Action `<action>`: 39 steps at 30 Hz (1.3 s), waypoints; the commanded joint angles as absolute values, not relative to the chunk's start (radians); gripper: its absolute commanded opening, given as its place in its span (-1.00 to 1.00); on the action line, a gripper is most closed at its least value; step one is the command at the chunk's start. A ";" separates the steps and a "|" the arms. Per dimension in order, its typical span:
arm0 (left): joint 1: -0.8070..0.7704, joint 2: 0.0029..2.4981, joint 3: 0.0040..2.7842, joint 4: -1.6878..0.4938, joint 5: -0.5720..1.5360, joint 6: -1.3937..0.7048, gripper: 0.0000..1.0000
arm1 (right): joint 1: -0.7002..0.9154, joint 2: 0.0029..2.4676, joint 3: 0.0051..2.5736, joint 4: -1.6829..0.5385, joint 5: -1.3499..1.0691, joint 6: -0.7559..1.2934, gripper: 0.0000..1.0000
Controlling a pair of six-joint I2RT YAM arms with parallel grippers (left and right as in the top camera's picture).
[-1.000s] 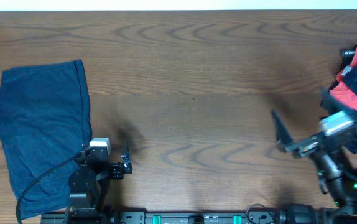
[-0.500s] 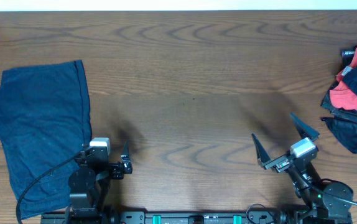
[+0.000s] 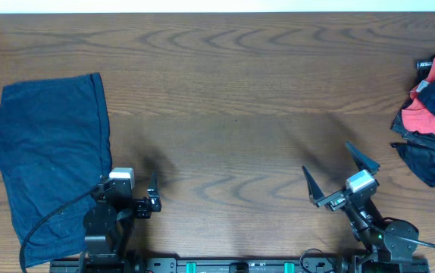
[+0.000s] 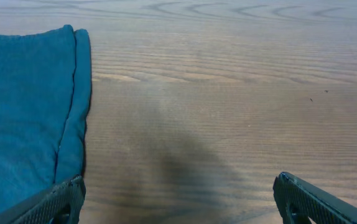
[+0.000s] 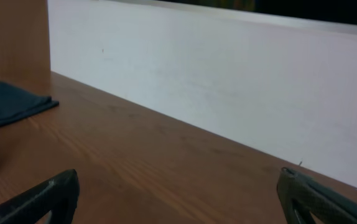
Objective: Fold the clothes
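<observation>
A dark navy-blue garment point(image 3: 51, 167) lies flat at the table's left, its hemmed edge facing right. It also shows in the left wrist view point(image 4: 23, 112) and, small, in the right wrist view point(image 5: 7, 102). More clothes, dark navy and red, lie in a crumpled pile point(image 3: 433, 114) at the right edge. My left gripper point(image 3: 126, 182) is open and empty at the front, beside the flat garment's right edge, its fingers wide apart point(image 4: 178, 190). My right gripper point(image 3: 330, 163) is open and empty at the front right, left of the pile, with bare wood between its fingers point(image 5: 178, 193).
The wooden table point(image 3: 233, 114) stretches between the flat garment and the pile. A white strip point(image 5: 216, 81) runs beyond the table's far edge. The arm bases stand along the front edge.
My right arm has pulled back from the pile at the right edge toward the front, leftward, with its gripper open and empty. The left arm and the clothes have not moved.
</observation>
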State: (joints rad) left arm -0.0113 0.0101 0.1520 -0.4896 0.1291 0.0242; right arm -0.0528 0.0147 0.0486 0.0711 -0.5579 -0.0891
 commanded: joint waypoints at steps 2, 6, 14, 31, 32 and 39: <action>-0.012 0.003 0.138 -0.495 0.146 0.033 0.96 | -0.040 0.005 0.005 0.083 -0.565 -0.122 0.99; -0.012 0.003 0.138 -0.495 0.146 0.033 0.96 | -0.039 0.005 0.005 0.056 -0.557 -0.128 0.98; -0.012 0.003 0.138 -0.495 0.146 0.033 0.96 | -0.039 0.005 0.005 0.065 -0.352 0.054 0.98; -0.012 0.003 0.138 -0.495 0.146 0.033 0.96 | -0.039 0.005 0.005 -0.056 -0.213 -0.078 0.98; -0.012 0.003 0.138 -0.495 0.146 0.033 0.96 | -0.039 0.005 0.005 -0.056 -0.212 -0.090 0.99; -0.012 0.003 0.138 -0.495 0.146 0.033 0.96 | -0.039 0.005 0.005 -0.057 -0.191 -0.095 0.99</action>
State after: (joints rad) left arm -0.0113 0.0101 0.1520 -0.4896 0.1291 0.0242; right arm -0.0528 0.0120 0.0071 -0.0509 -0.2092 -0.0673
